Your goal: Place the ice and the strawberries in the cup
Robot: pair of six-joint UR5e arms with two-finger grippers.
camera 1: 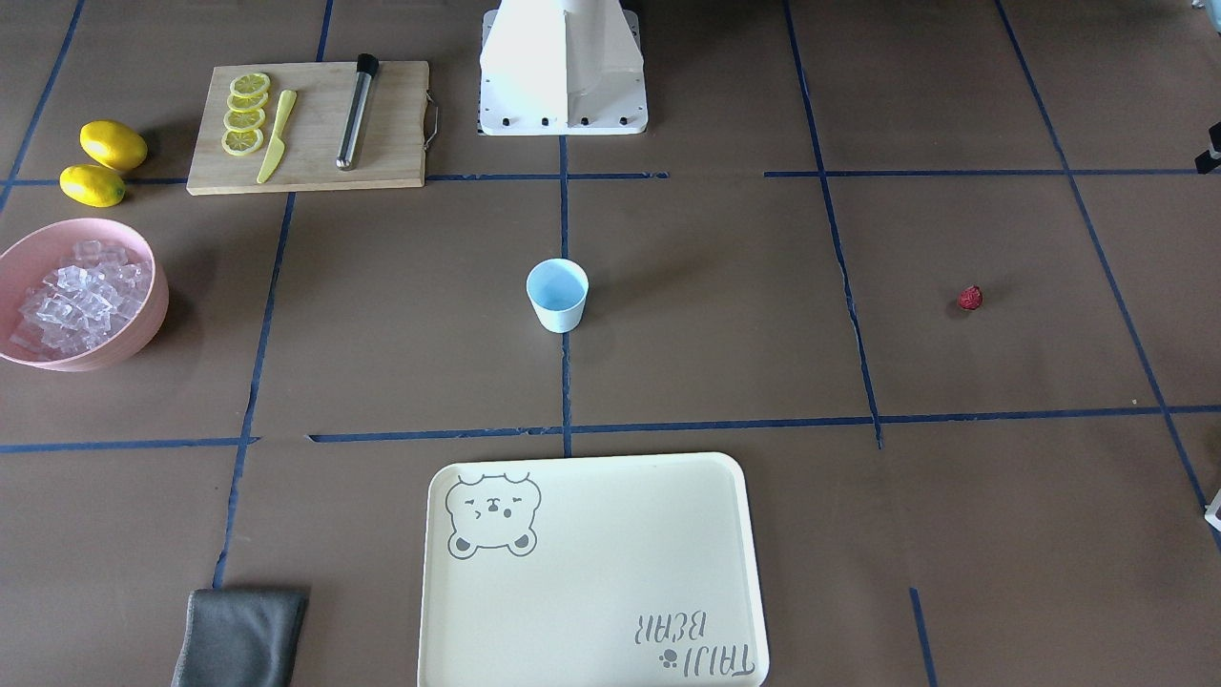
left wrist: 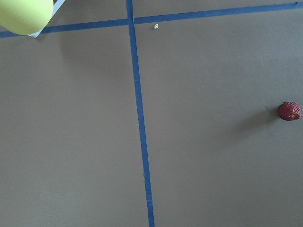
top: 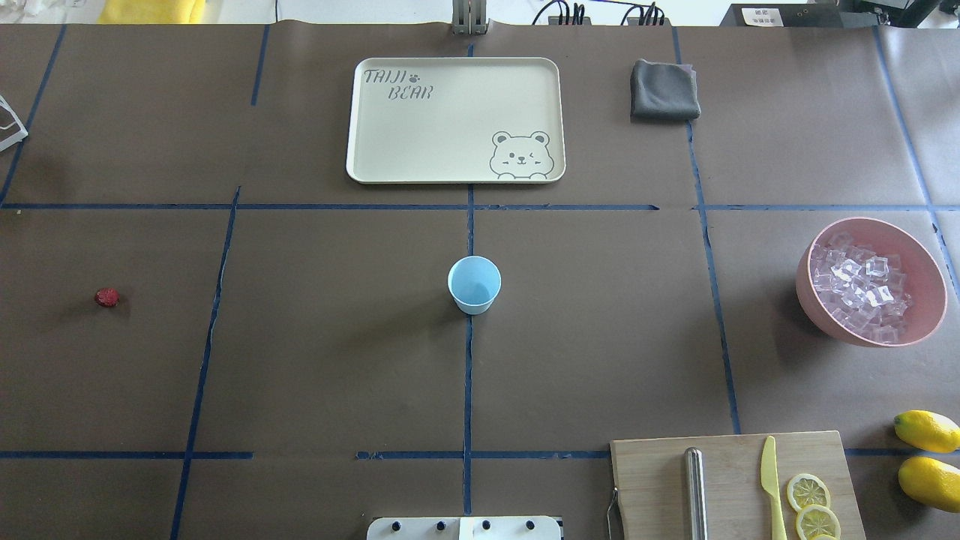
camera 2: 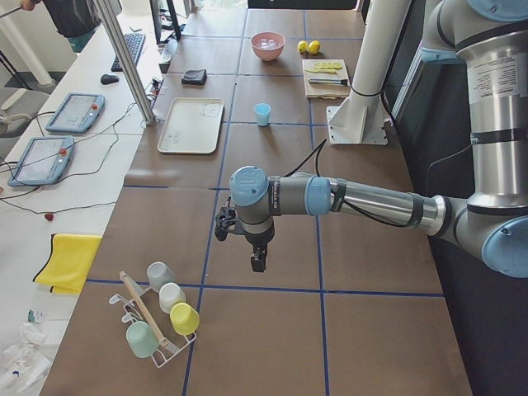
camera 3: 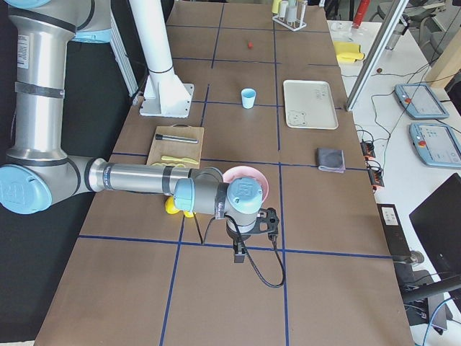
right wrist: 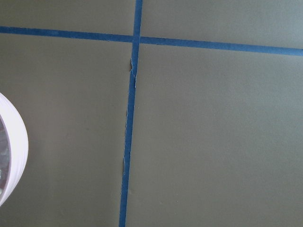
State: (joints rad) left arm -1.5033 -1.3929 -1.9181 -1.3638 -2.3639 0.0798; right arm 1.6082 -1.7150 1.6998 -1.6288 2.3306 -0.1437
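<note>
The pale blue cup (camera 1: 557, 294) (top: 474, 283) stands upright in the middle of the table with nothing visible inside. Ice (camera 1: 81, 291) (top: 859, 289) fills the pink bowl (top: 921, 285) on the robot's right. One dark red strawberry (camera 1: 970, 298) (top: 107, 297) lies alone on the robot's left, and it sits at the right edge of the left wrist view (left wrist: 289, 111). My left gripper (camera 2: 258, 262) hangs above the table beyond the strawberry. My right gripper (camera 3: 238, 254) hangs past the bowl. Both show only in the side views, and both are open.
A cream bear tray (top: 390, 112) lies beyond the cup, with a grey cloth (top: 664, 90) beside it. A cutting board (top: 660, 480) holds lemon slices, a yellow knife and a steel muddler. Two lemons (top: 928, 457) lie next to it. A rack of cups (camera 2: 161, 318) stands at the left end.
</note>
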